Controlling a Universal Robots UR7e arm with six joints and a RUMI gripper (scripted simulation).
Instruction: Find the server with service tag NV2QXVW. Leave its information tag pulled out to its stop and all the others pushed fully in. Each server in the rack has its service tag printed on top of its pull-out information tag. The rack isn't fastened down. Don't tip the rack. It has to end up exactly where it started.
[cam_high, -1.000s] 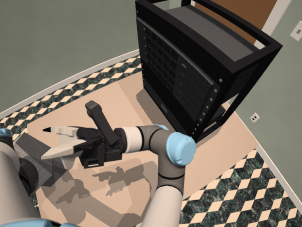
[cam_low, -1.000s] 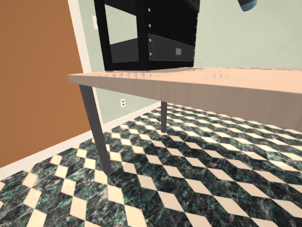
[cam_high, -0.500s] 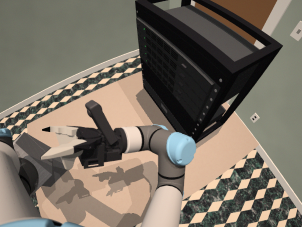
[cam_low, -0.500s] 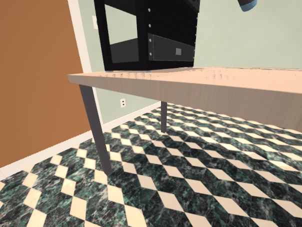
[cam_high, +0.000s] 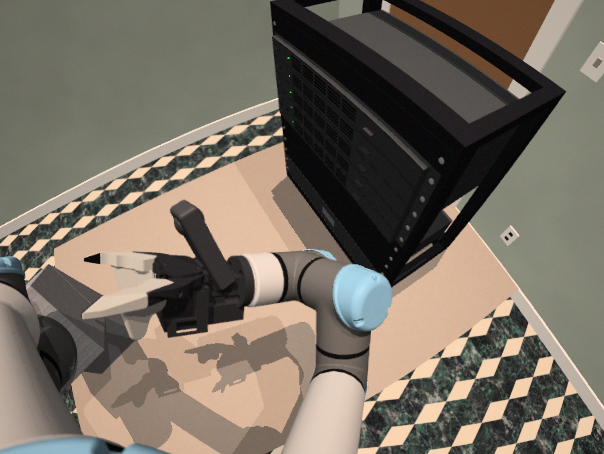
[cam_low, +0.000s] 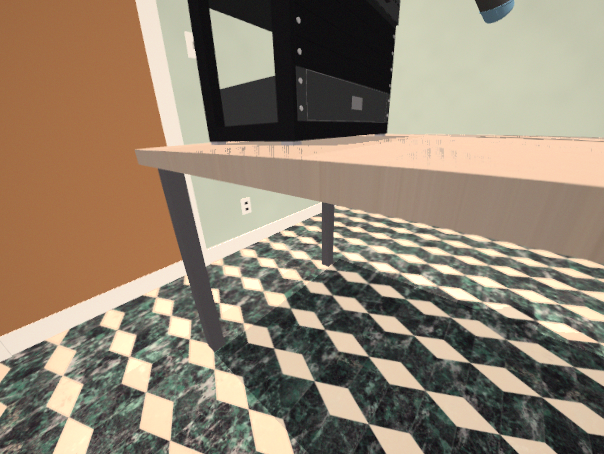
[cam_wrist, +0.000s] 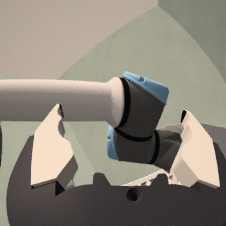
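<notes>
Black and open-framed, the boxy metal server rack (cam_high: 420, 90) (cam_low: 286, 85) stands upright on the pale wooden tabletop (cam_high: 240, 200) (cam_low: 370, 172), behind the end effector (cam_high: 92, 285) (cam_wrist: 123, 107), whose cream, black-tipped fingers (cam_high: 127, 296) are spread wide and point away from it. Service tags are too small to read.

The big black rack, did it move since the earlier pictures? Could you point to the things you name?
No. The black rack (cam_high: 510, 117) (cam_low: 285, 75) stands just where it did on the table (cam_high: 260, 200) (cam_low: 400, 175), its near bottom corner no closer to the table's edge.
</notes>
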